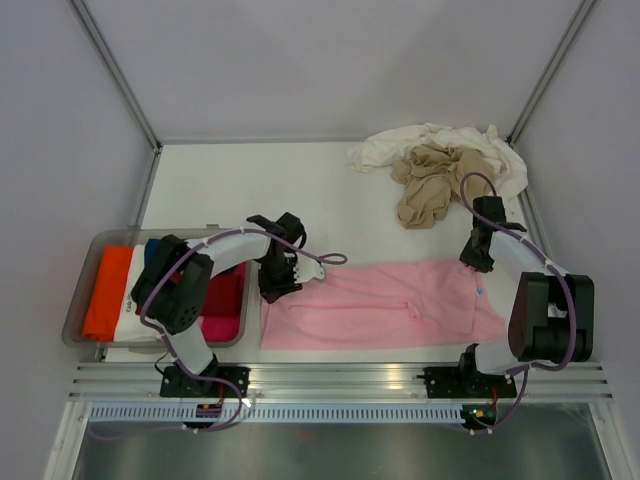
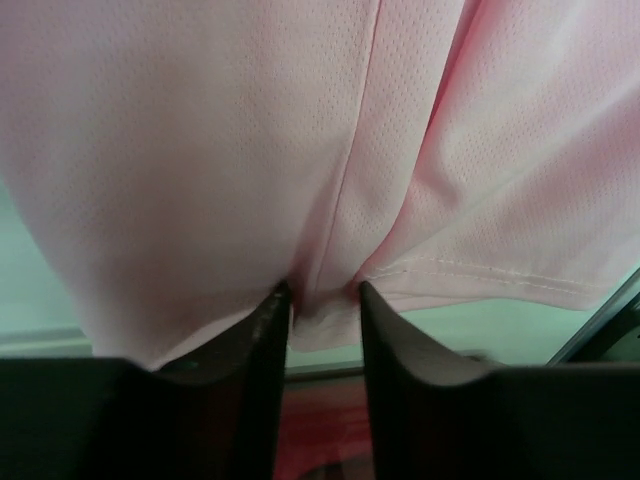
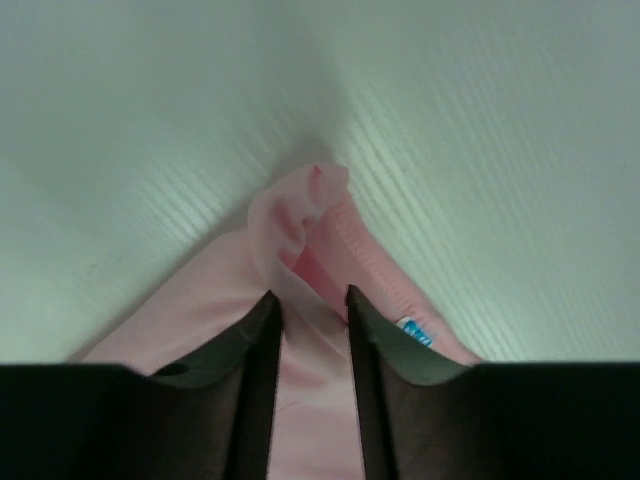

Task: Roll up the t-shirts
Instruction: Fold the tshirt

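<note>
The light pink t-shirt (image 1: 385,305) lies spread flat along the near part of the table between the two arms. My left gripper (image 1: 283,272) is at its left edge, shut on a pinch of the pink t-shirt's fabric (image 2: 330,200). My right gripper (image 1: 478,255) is at its upper right corner, shut on the pink t-shirt's fabric (image 3: 300,250) near the collar and its blue label (image 3: 415,331). The cream-white t-shirt (image 1: 440,145) and the tan-beige t-shirt (image 1: 430,185) lie crumpled in a heap at the back right.
A clear grey plastic tray (image 1: 75,320) at the near left holds folded orange, white, blue and red-pink garments. Metal frame posts and grey walls close in the table. The aluminium rail (image 1: 340,375) runs along the near edge.
</note>
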Robot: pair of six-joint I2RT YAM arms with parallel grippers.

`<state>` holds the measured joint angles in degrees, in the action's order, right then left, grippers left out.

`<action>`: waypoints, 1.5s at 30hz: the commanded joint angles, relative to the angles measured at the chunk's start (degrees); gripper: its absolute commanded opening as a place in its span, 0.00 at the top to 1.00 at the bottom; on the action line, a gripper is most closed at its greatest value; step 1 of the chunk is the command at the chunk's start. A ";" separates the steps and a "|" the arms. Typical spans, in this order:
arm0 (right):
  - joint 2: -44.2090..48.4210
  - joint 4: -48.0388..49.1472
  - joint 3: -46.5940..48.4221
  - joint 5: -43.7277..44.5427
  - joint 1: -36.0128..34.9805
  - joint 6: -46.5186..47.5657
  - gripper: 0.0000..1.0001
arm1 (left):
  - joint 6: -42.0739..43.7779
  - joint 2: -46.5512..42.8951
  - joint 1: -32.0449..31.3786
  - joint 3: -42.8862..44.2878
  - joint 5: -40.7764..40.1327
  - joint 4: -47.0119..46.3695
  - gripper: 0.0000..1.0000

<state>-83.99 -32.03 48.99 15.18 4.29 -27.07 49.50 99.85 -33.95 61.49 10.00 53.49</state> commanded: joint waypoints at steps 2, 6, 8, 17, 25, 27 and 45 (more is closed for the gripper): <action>-1.18 8.29 -2.41 -1.46 3.08 2.20 0.75 | -2.38 -1.06 0.03 -2.60 0.81 -2.43 0.69; -1.27 9.70 -2.76 -0.85 4.66 2.11 0.97 | -2.47 -1.50 0.03 -5.33 1.86 -2.34 0.95; -1.09 11.02 -2.94 -1.64 5.54 2.37 0.98 | -2.21 -2.20 0.03 -6.73 2.04 -2.34 0.98; -3.20 13.84 -3.20 -5.42 6.34 4.83 0.80 | -1.33 -3.35 0.03 -2.37 0.28 -0.77 0.70; 1.80 5.95 1.19 -4.63 6.43 7.38 0.51 | 0.77 -3.43 0.12 6.18 4.67 10.04 0.44; 5.04 3.92 2.76 -3.76 6.34 7.64 0.49 | 1.39 -4.40 0.12 8.98 5.38 13.11 0.45; 6.50 8.90 -10.32 -3.31 -8.07 -5.10 0.90 | -10.48 4.74 0.38 3.91 0.90 -0.58 0.53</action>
<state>-72.82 -29.98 39.40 13.17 -3.97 -28.93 39.99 104.22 -33.17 68.01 12.62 55.33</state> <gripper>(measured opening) 0.108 0.470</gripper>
